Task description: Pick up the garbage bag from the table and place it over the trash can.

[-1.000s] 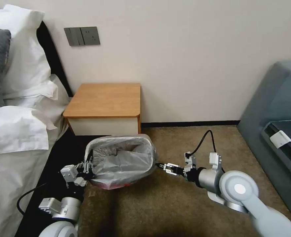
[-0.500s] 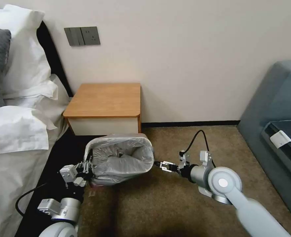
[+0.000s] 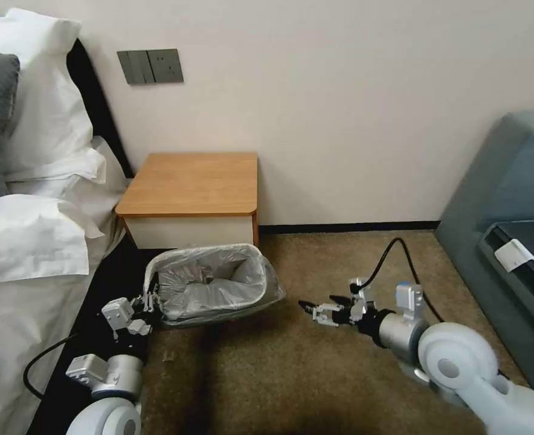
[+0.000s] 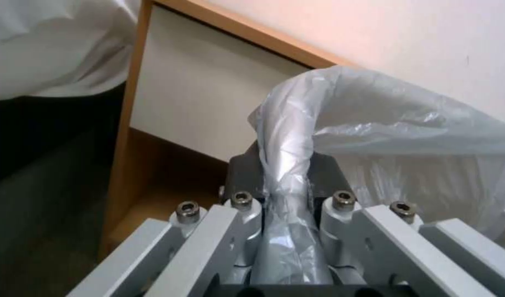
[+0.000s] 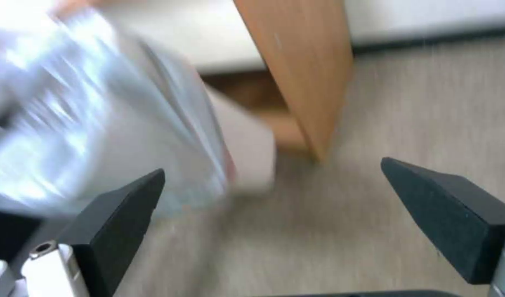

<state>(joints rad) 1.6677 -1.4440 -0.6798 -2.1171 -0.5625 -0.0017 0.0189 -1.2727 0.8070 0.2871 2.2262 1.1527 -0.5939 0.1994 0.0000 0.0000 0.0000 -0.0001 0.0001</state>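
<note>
My left pincer (image 3: 148,300) is clamped tight on a twisted fold of the garbage bag (image 3: 209,284), right at the rim on the bed side; in the left wrist view the plastic (image 4: 296,165) runs straight down between the two closed fingers. My right pincer (image 3: 316,305) hangs wide apart over the carpet (image 3: 279,374), holding nothing, a short gap away from the bag's other side. The bag is draped over the trash can (image 5: 247,152), its mouth gaping and the plastic folded out over the rim. The can is held up off the floor by my left pincer, just in front of the table (image 3: 194,181), whose wooden top is bare. A bed with white pillows (image 3: 37,139) lies to the left, a grey sofa (image 3: 508,199) to the right. Compared with half a second ago, the right pincer has drawn back from the bag's edge, and the bag has sunk lower and shifted toward the bed.
</note>
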